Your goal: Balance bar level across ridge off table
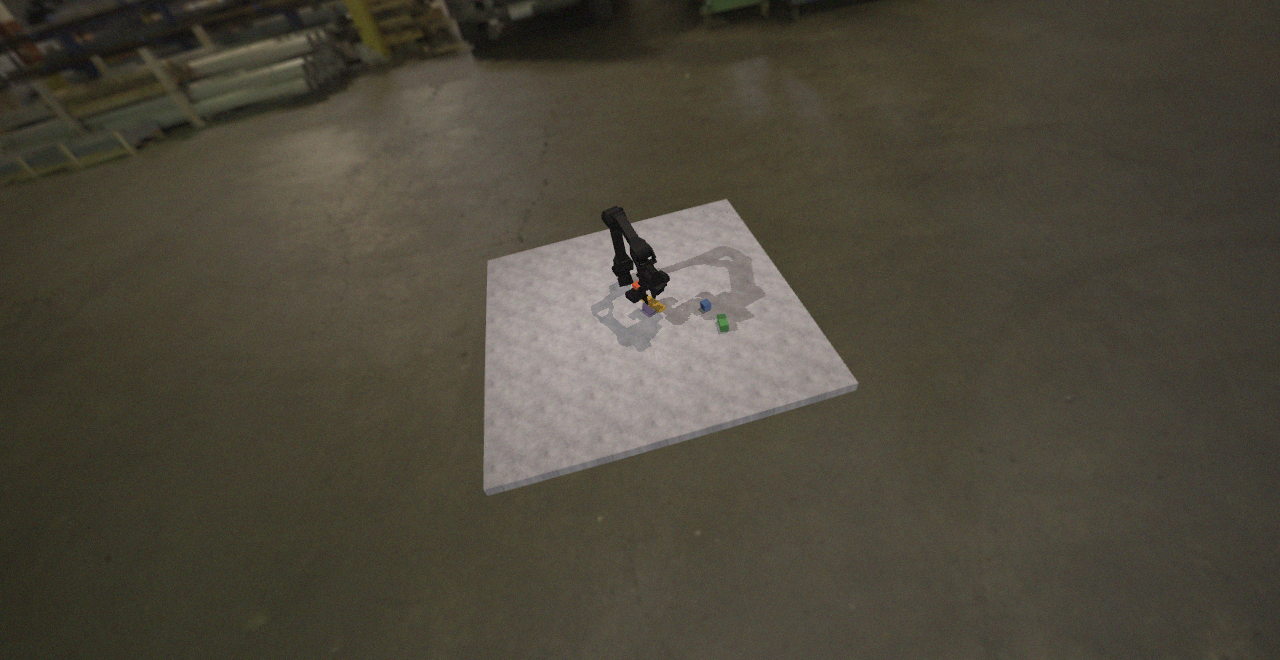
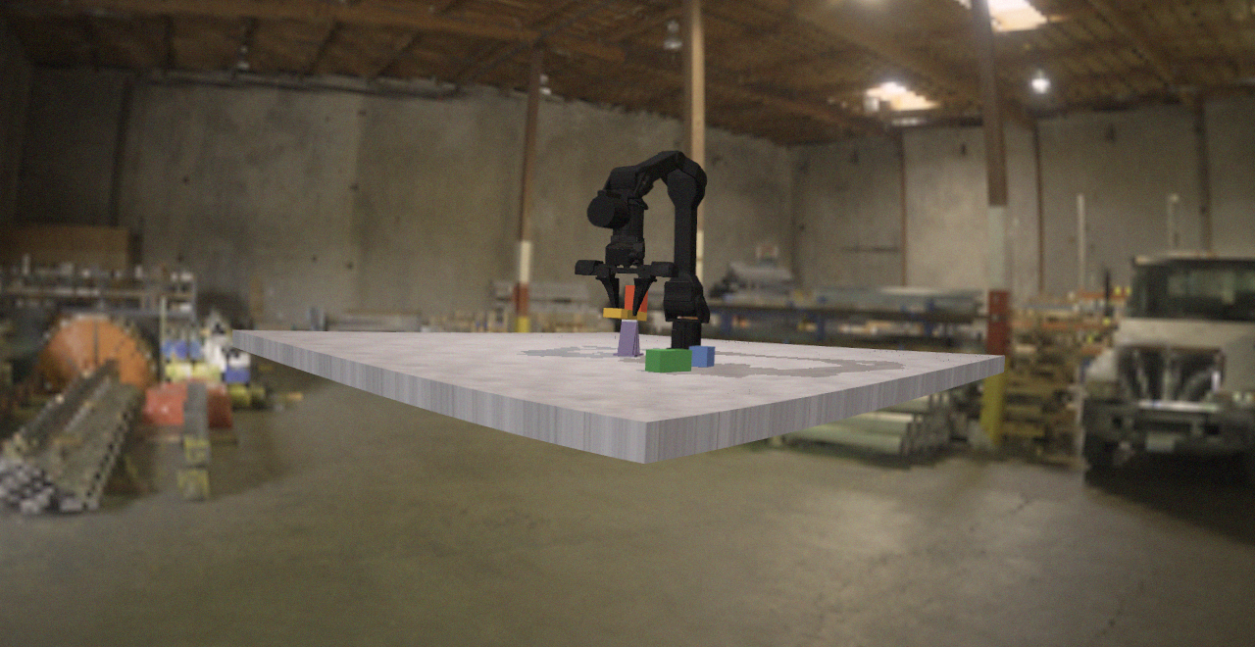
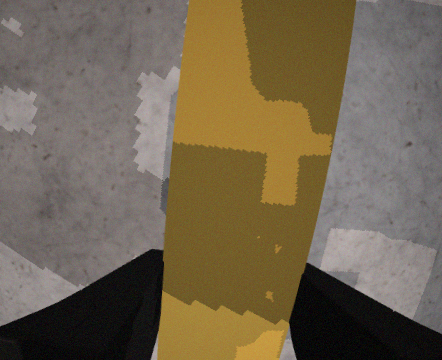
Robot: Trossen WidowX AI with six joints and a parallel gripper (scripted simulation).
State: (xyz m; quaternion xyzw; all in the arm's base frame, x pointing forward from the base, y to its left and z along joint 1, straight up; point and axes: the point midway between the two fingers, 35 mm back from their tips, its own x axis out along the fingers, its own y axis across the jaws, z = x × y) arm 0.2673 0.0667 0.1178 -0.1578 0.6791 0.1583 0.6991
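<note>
Jaws (image 2: 626,305) are clamped on the yellow bar (image 2: 625,313), partly closed to the bar's width, with the dark fingers pressing its two long sides in the wrist view. From the exterior view the bar hangs level under the downward-pointing black arm (image 2: 676,204), directly over the lilac ridge (image 2: 627,340), a tapered wedge standing on the grey bench (image 2: 527,379). Whether the bar's underside already touches the ridge's crest or hovers just above it cannot be told at this size; neither end of the bar looks close to the bench.

By my reading the placing step is in hand: the bar has been brought over the ridge and waits to be settled and released. The next move calls for seating the bar so its middle sits on the crest, keeping it level, then opening the jaws evenly and rising straight up so neither finger nudges an end down.

A green block (image 2: 668,360) and a blue cube (image 2: 702,355) sit on the bench near the ridge, apart from it and outside the job.
</note>
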